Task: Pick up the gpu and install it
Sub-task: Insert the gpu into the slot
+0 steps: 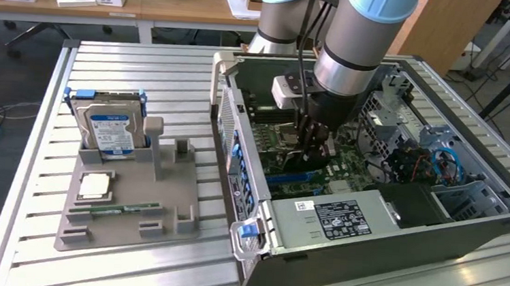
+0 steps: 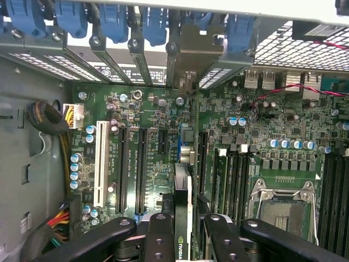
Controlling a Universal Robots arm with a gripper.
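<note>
The gpu (image 2: pixel 182 185) is seen edge-on in the wrist view, a thin card with a logo near my fingers (image 2: pixel 159 234). Its metal end bracket (image 2: pixel 188 52) reaches the rear slot openings of the case. My gripper (image 2: pixel 185 232) is shut on the card, one finger on each side. The card stands in line with the blue slot (image 2: pixel 180 143) on the motherboard (image 2: pixel 136 136); I cannot tell whether it is seated. In the exterior view my gripper (image 1: pixel 314 151) is low inside the open computer case (image 1: pixel 364 261), with the dark gpu (image 1: pixel 301 166) under it.
A grey holder (image 1: pixel 127 201) at the exterior view's left carries a hard drive (image 1: pixel 110 128), a CPU (image 1: pixel 94 185) and a green RAM stick (image 1: pixel 127 209). Inside the case are black slots (image 2: pixel 122 169), a CPU socket (image 2: pixel 283 210), cables (image 2: pixel 49 120) and a power supply (image 1: pixel 340 218).
</note>
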